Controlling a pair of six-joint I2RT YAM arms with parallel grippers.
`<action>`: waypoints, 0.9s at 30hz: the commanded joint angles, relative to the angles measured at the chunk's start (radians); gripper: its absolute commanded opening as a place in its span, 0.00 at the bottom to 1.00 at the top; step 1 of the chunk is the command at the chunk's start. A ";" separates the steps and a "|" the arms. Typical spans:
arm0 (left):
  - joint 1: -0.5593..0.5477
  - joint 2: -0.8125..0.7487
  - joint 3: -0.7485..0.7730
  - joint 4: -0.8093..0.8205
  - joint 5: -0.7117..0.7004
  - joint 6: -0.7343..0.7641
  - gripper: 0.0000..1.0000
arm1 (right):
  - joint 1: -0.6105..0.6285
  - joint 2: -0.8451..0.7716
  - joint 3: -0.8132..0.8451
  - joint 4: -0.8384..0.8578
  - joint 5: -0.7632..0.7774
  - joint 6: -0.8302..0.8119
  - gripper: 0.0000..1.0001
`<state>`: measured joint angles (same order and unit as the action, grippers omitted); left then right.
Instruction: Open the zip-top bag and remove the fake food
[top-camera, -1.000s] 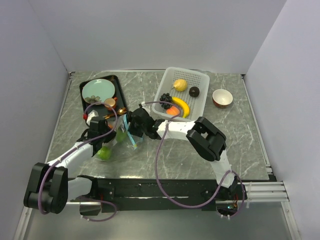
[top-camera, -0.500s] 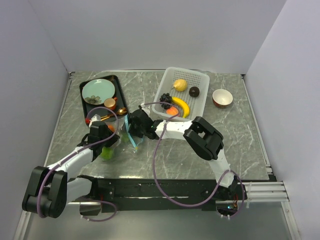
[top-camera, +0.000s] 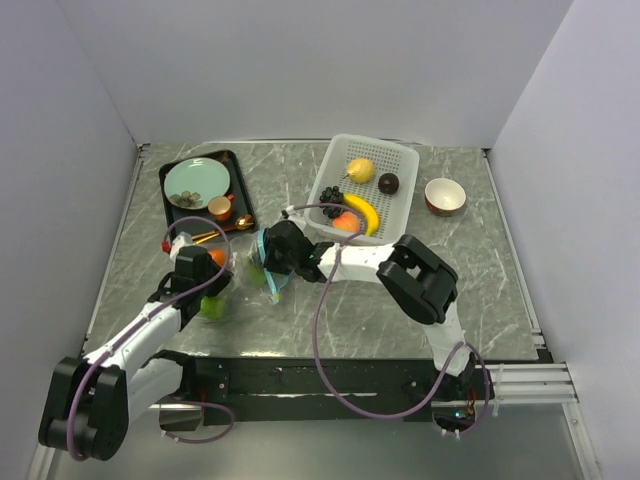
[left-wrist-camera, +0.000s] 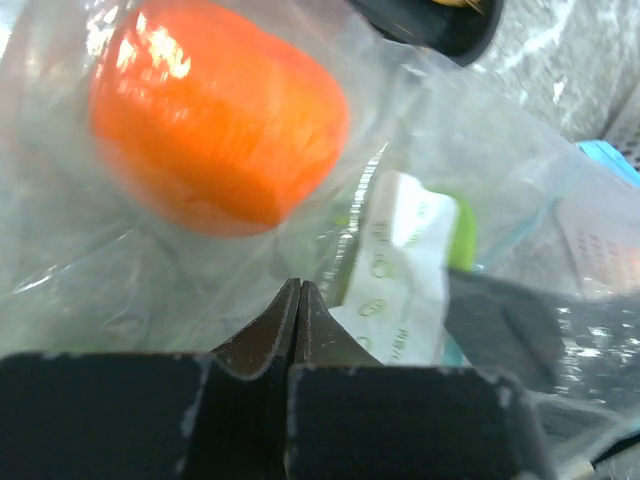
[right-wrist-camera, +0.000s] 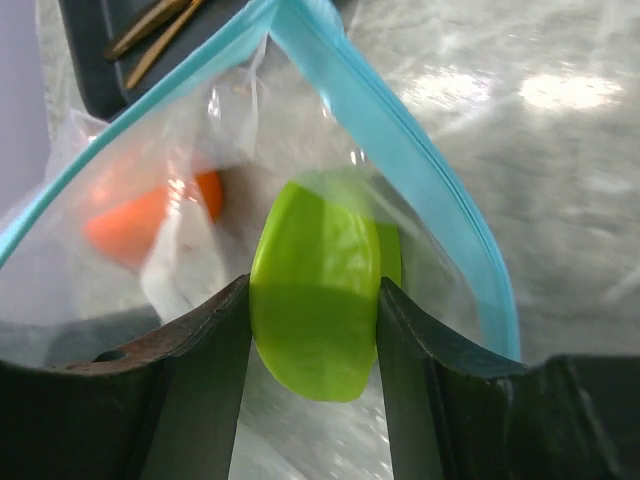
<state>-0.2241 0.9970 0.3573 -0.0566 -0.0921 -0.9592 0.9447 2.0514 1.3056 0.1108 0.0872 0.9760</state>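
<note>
While the left pincer (left-wrist-camera: 297, 292) is clenched on a fold of the zip-top bag (top-camera: 243, 272) just below the orange (left-wrist-camera: 220, 130) inside it, the right pincer (right-wrist-camera: 313, 292) sits at the bag's open teal mouth. It grasps the green lime (right-wrist-camera: 318, 330) from both sides. The bag spans between the two pincers, left of the white basket (top-camera: 372, 140).
</note>
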 joint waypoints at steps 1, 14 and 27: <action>-0.003 -0.029 -0.009 -0.058 -0.078 -0.036 0.01 | 0.000 -0.115 -0.061 0.004 0.046 -0.043 0.31; -0.003 -0.046 -0.035 -0.069 -0.089 -0.042 0.01 | -0.001 -0.316 -0.281 0.078 0.063 -0.080 0.30; -0.003 -0.063 -0.015 -0.089 -0.087 -0.056 0.01 | -0.009 -0.523 -0.408 0.010 0.106 -0.145 0.29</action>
<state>-0.2241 0.9440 0.3286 -0.1459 -0.1631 -1.0111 0.9443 1.6333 0.9325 0.1329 0.1448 0.8688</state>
